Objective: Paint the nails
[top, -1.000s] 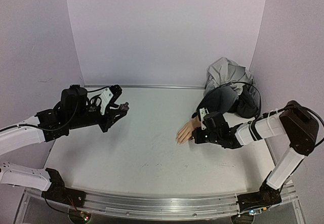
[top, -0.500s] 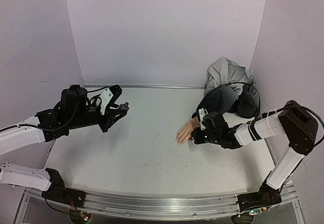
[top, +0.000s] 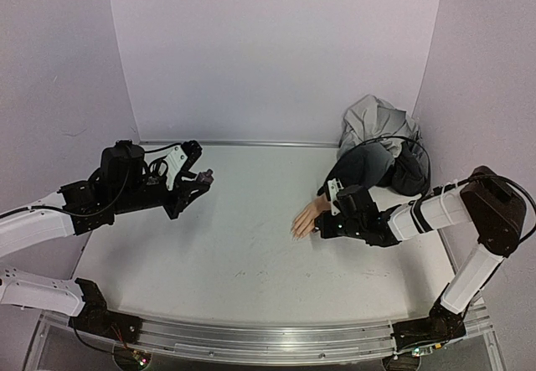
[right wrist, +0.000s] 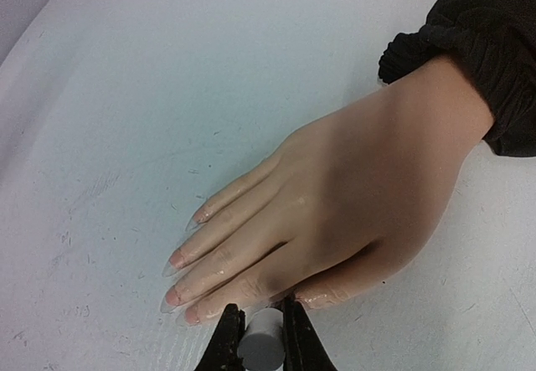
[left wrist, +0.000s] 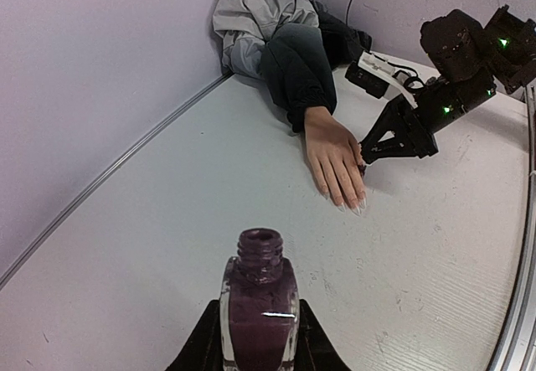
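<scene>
Table (top: pixel 251 254): I see a white top with pale walls around it, and my two arms reach in from the near edge.
Garment (top: pixel 377 124): a grey and dark bundle lies heaped in the far right corner, and its dark sleeve (right wrist: pixel 477 44) ends at the wrist.
Mannequin hand (right wrist: pixel 335 195): it lies palm down on the table, right of centre, with the fingers pointing toward the left arm.
Left gripper (left wrist: pixel 255 342): held off the table on the left side, well apart from the hand, and clamped on the bottle.
Right gripper (right wrist: pixel 260 325): low at the thumb side of the hand, pinched narrow on the pale cap.
Nail polish bottle (left wrist: pixel 259 304): upright between my left fingers, neck open, dark maroon polish inside.
Pale cap (right wrist: pixel 261 344): a small cylinder, just beside the forefinger.
Nails (right wrist: pixel 173 296): long, pointed and pale pink, at the fingertips that rest on the table. I see no maroon polish on them.
</scene>
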